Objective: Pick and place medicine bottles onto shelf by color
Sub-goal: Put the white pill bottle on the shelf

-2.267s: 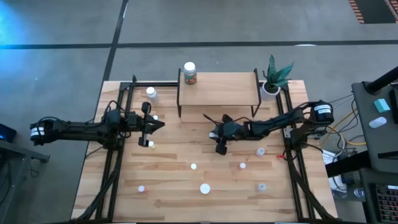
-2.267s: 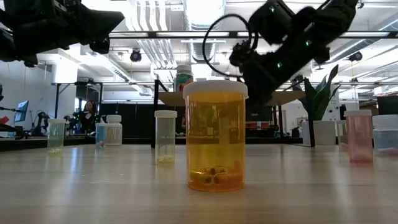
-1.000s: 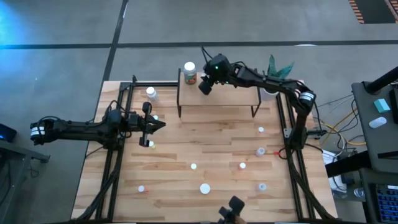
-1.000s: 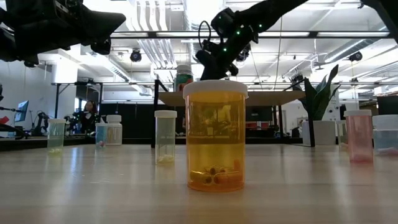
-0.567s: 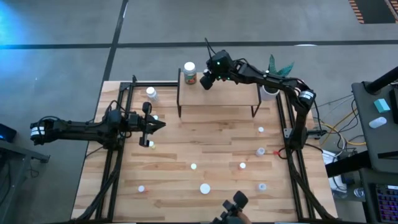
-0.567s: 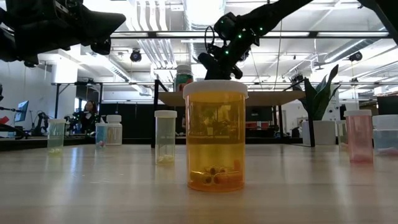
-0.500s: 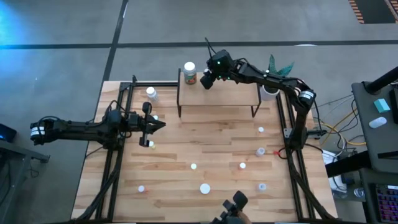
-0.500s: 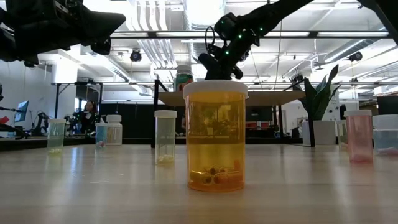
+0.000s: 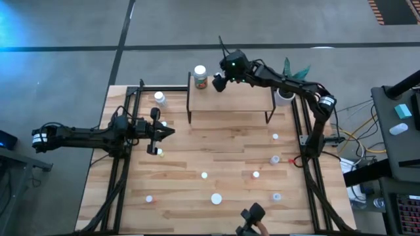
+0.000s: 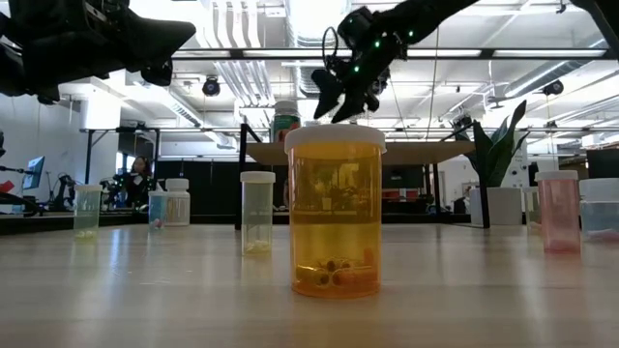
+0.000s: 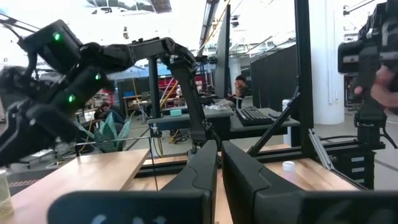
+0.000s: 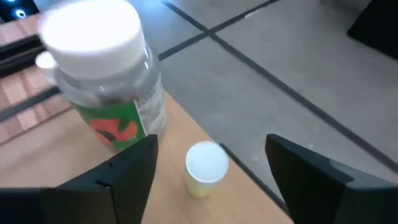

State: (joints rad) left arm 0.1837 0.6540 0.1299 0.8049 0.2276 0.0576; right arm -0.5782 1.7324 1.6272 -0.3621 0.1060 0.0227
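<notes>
The right gripper [image 9: 220,82] is hovering over the shelf [image 9: 243,95], which is standing at the 12 o'clock edge of the table [image 9: 216,147]. Its fingers are spreading wide, holding nothing. Between them a small yellow vial [image 12: 205,165] with a white cap is standing upright on the shelf board, just beside a larger clear bottle with a green and red label [image 12: 109,87], at the shelf's 9 o'clock end.

What is worrying me is how close that vial is sitting to the shelf's 12 o'clock edge, with bare floor beyond it. If the arm is pulling away at a slant, one finger could be clipping the cap and tipping the vial off the board. The big bottle is near enough to get nudged too.

The left gripper [image 9: 157,131] is waiting at about 9 o'clock over the table, fingers pressed together and carrying nothing.

Counting from above, I am making out two bottles on the shelf and what looks like ten on the table: four toward 9 o'clock, three toward 3 o'clock and three toward 6 o'clock. One or two are tiny, so I may be miscounting. One potted plant [image 9: 287,85] is sitting at the 1 o'clock corner.
</notes>
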